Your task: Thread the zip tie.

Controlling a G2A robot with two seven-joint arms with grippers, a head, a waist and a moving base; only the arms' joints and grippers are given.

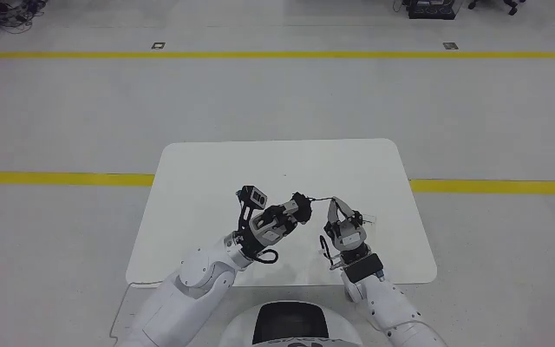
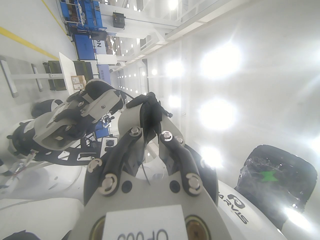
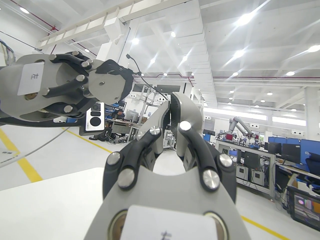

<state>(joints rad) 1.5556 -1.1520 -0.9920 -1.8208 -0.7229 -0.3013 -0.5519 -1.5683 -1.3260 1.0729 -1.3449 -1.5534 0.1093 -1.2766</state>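
White table [image 1: 260, 169], yellow-lined floor [image 1: 260, 95]; jaws of left gripper [image 2: 150, 106] and right gripper [image 3: 171, 101] each pinch a zip tie [image 3: 128, 56].

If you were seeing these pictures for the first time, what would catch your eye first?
First, the two arms meeting above the near half of the white table, their tips close together. The left pincer and the right pincer are each shut on their own thin black zip tie, and the right one's runs in a curve through the head of the left one's.
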